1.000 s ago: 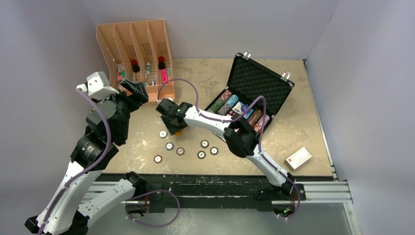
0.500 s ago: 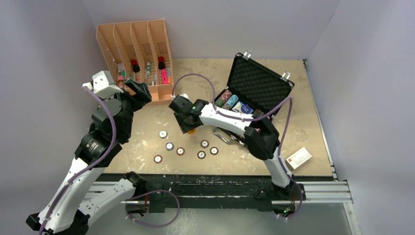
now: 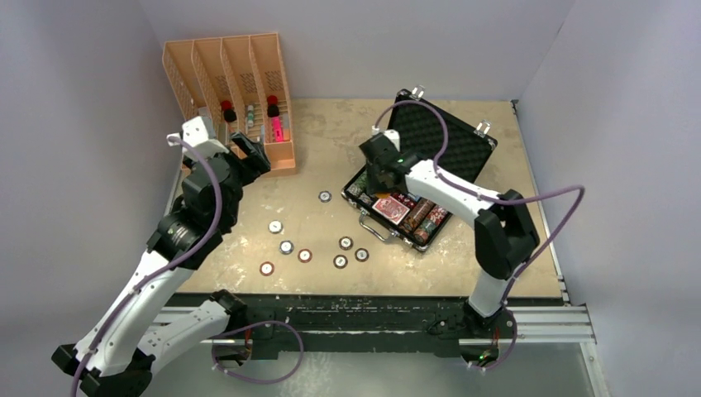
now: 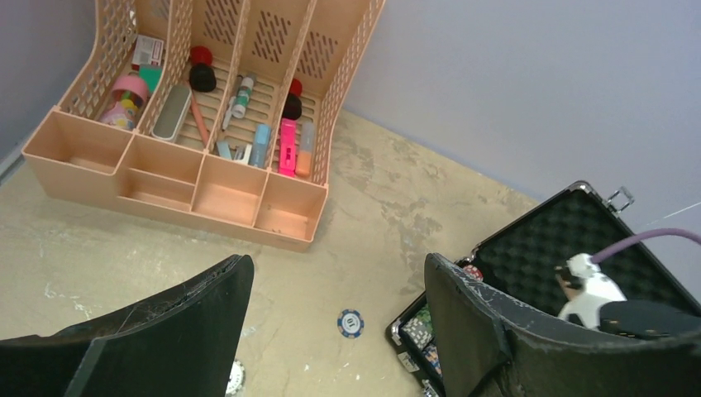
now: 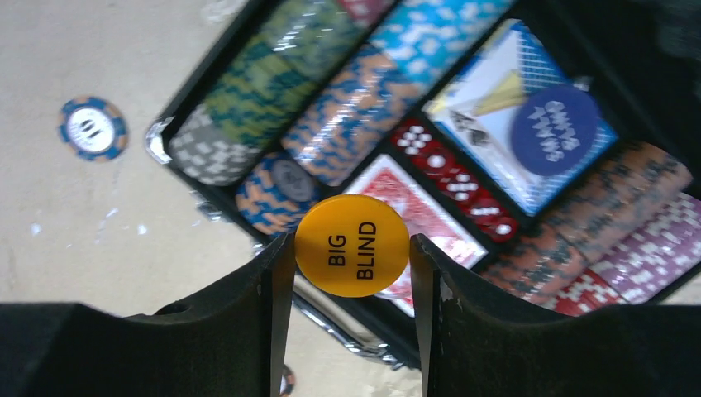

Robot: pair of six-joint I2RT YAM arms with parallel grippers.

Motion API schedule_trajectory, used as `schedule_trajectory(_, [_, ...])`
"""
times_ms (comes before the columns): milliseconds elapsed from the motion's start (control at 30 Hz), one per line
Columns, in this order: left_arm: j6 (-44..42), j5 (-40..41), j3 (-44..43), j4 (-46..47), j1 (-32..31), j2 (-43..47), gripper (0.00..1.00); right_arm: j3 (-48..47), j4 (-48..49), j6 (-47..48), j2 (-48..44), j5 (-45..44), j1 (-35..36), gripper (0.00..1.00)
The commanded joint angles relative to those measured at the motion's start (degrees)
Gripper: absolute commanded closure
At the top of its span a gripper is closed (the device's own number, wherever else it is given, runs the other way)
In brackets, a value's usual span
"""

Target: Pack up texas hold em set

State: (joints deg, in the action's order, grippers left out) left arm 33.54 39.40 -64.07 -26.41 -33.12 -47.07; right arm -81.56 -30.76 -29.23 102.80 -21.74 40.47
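Holding a yellow BIG BLIND button (image 5: 353,246) by its rim between its jaws, the right gripper (image 3: 382,180) hovers over the near-left part of the open briefcase (image 3: 461,150). Packing looks partly done: chip rows (image 5: 331,107), red dice (image 5: 450,182), a SMALL BLIND button (image 5: 555,130) and a red-backed deck (image 3: 392,208) sit in the foam. Eight loose chips (image 3: 305,255) lie on the table left of the case, and the lid stands up, unlatched. The left gripper (image 4: 335,289) hangs wide and empty near the orange rack (image 3: 240,74). The tabletop (image 3: 331,132) is mottled, scuffed beige, and plain pale lilac walls enclose it.
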Motion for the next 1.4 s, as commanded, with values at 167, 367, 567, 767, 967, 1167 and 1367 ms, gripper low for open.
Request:
schedule_trajectory(167, [1.22, -1.69, 0.61, 4.4, 0.17, -3.06, 0.25, 8.55, 4.22, -2.06, -4.98, 3.15, -3.51, 0.48])
schedule_trajectory(367, [1.81, -2.14, 1.38, 4.78, 0.17, -4.15, 0.25, 10.19, 5.21, -1.97, -3.1, 2.81, -3.78, 0.48])
schedule_trajectory(567, [2.3, -2.39, 1.32, 4.94, 0.17, -5.58, 0.25, 12.16, 6.32, -1.53, -2.83, 4.48, -3.81, 0.45])
schedule_trajectory(767, [2.17, -2.05, 1.23, 4.97, 0.21, -5.96, 0.25, 12.58, 5.37, -1.43, -4.04, 4.52, -3.87, 0.42])
schedule_trajectory(967, [2.21, -2.05, 1.2, 4.88, 0.17, -6.14, 0.25, 11.21, 1.76, -2.98, -3.71, 3.24, -3.82, 0.44])
schedule_trajectory(1167, [2.06, -1.5, 1.41, 4.54, 0.17, -5.72, 0.25, 8.27, 1.03, -2.87, -4.41, 2.34, -3.83, 0.42])
schedule_trajectory(1367, [1.79, -0.56, 1.52, 3.72, 0.19, -5.23, 0.25, 2.67, 2.23, -0.59, -3.31, 0.86, -3.58, 0.4])
